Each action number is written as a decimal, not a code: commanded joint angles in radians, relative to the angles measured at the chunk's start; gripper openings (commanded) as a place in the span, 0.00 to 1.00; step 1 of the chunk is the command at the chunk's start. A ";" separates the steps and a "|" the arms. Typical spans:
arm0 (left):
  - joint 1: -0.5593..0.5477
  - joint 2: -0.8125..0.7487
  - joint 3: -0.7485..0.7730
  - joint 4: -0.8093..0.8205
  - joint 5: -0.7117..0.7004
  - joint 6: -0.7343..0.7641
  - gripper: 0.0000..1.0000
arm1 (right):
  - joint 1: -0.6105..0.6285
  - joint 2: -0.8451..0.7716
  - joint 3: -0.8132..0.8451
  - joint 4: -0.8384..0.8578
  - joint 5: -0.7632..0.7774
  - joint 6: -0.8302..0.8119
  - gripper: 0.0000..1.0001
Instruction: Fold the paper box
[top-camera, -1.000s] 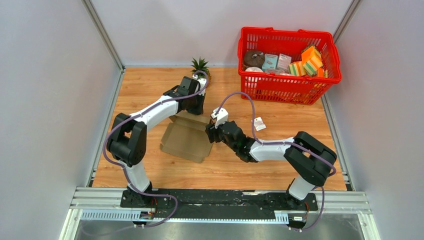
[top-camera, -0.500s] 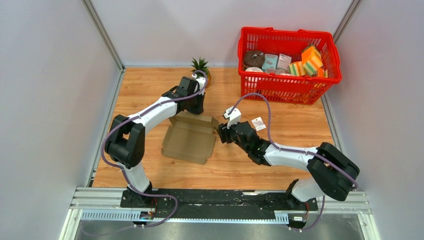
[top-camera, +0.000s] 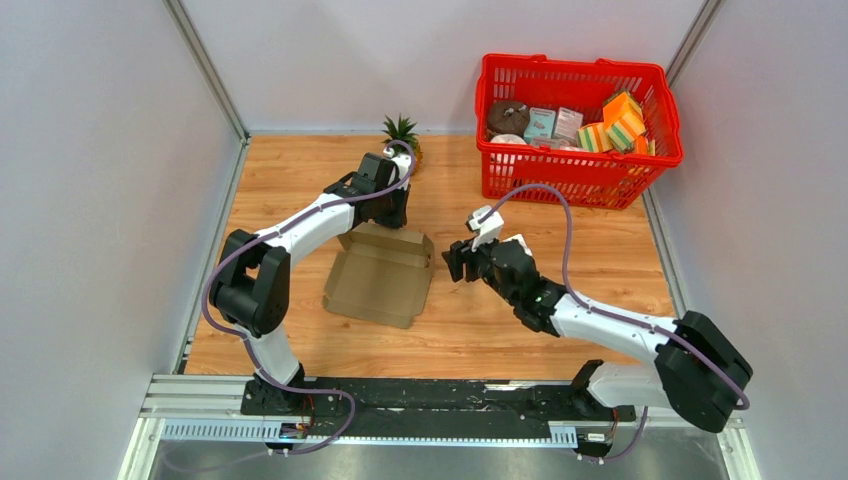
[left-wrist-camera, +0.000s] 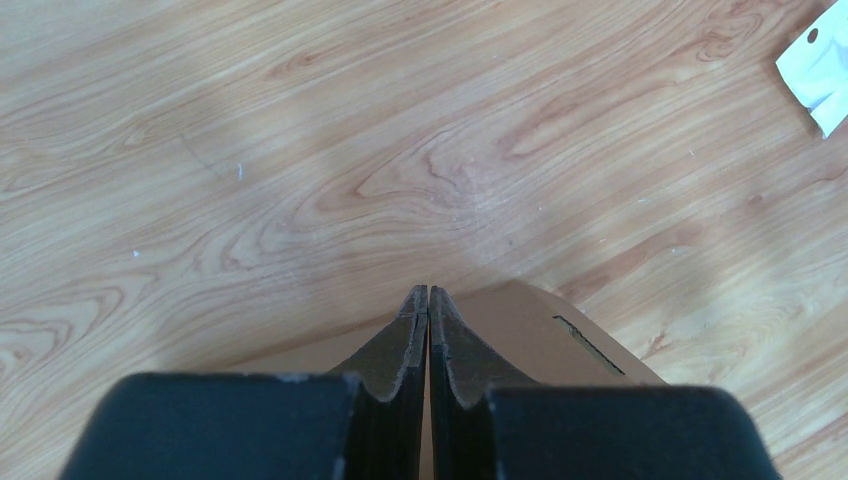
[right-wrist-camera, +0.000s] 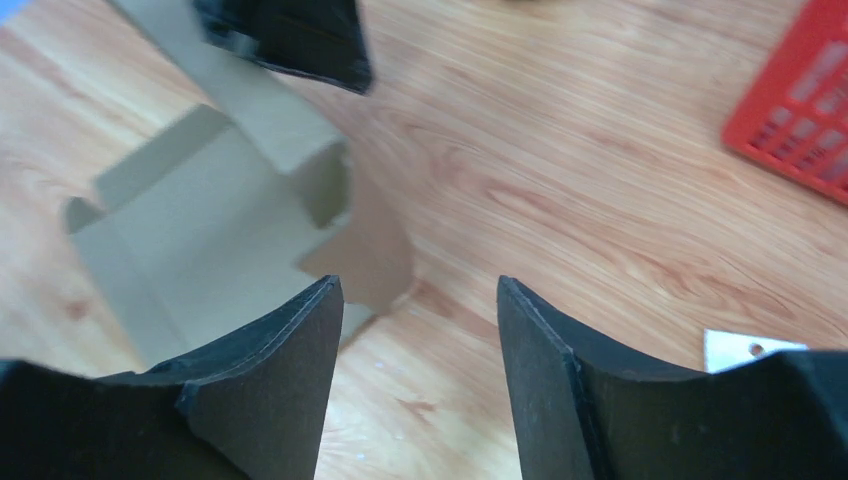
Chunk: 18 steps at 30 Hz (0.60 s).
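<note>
Box (top-camera: 380, 275) under empty left jaws, beside right jaws

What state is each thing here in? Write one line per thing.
paper box: lying open, partly folded
left gripper: jaws shut, empty, over the box's far flap
right gripper: jaws open, empty, clear of the box
red basket: upright, holding packages
white tag: lying flat on the table

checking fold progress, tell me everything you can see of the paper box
The paper box is plain brown, thin cardboard with creases and flaps. It lies open on the wooden table, side walls partly raised, far flap standing. The left gripper is shut and empty, over that far flap; the right gripper is open, off its right edge.
</note>
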<state>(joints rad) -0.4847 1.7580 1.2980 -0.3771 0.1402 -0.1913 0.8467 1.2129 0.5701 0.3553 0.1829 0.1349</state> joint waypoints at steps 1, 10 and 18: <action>-0.005 -0.006 0.017 0.012 -0.005 0.019 0.10 | -0.029 0.115 0.032 -0.059 0.095 -0.024 0.59; -0.005 -0.005 0.004 0.037 0.002 0.018 0.09 | -0.003 0.260 0.105 0.077 -0.033 -0.106 0.47; -0.005 -0.005 -0.002 0.043 0.006 0.018 0.09 | 0.022 0.344 0.188 0.106 -0.106 -0.092 0.45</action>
<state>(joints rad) -0.4847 1.7580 1.2980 -0.3653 0.1375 -0.1909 0.8486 1.5272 0.7006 0.3866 0.1204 0.0544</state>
